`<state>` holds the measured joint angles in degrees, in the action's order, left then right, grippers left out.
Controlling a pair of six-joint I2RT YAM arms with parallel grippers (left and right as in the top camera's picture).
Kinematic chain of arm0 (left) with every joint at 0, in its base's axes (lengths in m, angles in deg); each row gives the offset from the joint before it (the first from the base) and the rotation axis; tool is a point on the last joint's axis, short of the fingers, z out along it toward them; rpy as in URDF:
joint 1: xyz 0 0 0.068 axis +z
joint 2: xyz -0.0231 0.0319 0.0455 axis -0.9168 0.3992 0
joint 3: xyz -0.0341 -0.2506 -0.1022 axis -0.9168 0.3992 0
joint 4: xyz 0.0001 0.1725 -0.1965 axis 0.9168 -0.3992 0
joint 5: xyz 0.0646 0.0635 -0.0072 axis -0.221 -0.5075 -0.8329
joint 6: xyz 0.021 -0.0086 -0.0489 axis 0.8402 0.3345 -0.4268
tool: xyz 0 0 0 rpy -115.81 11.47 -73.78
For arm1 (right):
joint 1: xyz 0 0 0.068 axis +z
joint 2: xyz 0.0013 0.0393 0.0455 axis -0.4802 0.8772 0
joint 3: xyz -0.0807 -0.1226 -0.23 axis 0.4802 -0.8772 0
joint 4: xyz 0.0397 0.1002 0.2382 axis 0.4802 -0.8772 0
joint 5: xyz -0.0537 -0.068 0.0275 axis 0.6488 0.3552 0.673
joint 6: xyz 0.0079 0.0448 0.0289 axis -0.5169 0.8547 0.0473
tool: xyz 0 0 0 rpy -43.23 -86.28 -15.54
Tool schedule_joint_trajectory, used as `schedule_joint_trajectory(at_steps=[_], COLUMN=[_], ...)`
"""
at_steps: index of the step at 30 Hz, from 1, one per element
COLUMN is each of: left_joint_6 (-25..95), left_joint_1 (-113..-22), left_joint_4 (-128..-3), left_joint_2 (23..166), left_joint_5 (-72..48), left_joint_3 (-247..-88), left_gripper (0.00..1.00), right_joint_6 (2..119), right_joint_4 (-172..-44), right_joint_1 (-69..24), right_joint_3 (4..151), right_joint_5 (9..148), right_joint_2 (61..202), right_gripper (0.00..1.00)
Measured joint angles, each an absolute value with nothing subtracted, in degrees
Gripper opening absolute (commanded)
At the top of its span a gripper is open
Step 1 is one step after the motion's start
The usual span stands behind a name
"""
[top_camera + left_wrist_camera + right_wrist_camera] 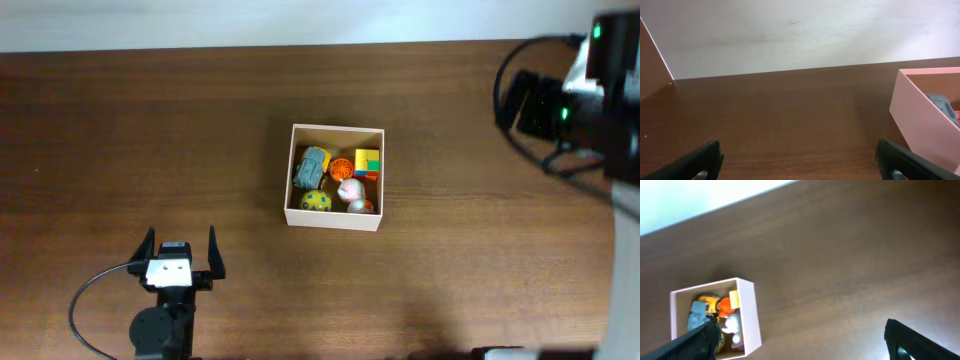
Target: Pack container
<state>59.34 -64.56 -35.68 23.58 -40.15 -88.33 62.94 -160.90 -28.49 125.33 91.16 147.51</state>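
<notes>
The container [334, 219] is a square white-walled box with a tan inside, at the table's middle. Several small toys lie in it: a grey one [312, 163], an orange one, a yellow-green block [367, 160], a spotted yellow ball [316, 201] and a white-pink one. My left gripper [181, 252] is open and empty near the front left, well apart from the box. In the left wrist view [800, 160] the box wall [920, 120] shows at right. My right gripper [800, 340] is open and empty, high above the table; the container [750, 312] shows below at left. The right arm [590, 90] is at the far right.
The brown wooden table [150, 130] runs to a white wall at the back. A black cable loops by the left arm's base [80, 300].
</notes>
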Motion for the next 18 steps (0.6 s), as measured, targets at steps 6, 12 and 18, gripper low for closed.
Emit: schedule_joint_trajectory(at_steps=[6, 12, 18], left_joint_6=[59.36, 59.36, 59.36], left_joint_1=[-64.56, -64.56, -64.56], left_joint_4=[-35.68, -35.7, -35.72], left_joint_2=[23.58, 23.56, 23.56], left_joint_5=[-40.15, -40.15, -40.15], left_joint_3=[-88.33, -88.36, -88.36], left_gripper=[0.99, 0.99, 0.99], right_joint_6=[62.94, 61.85, 60.95], right_joint_4=[-141.86, -119.59, -98.65], right_joint_1=[-26.54, -26.54, -26.5], right_joint_3=[103.75, 79.84, 56.5], right_joint_5=[91.16, 91.18, 91.18], right_joint_2=[133.3, 117.87, 104.02], right_gripper=[0.99, 0.99, 0.99])
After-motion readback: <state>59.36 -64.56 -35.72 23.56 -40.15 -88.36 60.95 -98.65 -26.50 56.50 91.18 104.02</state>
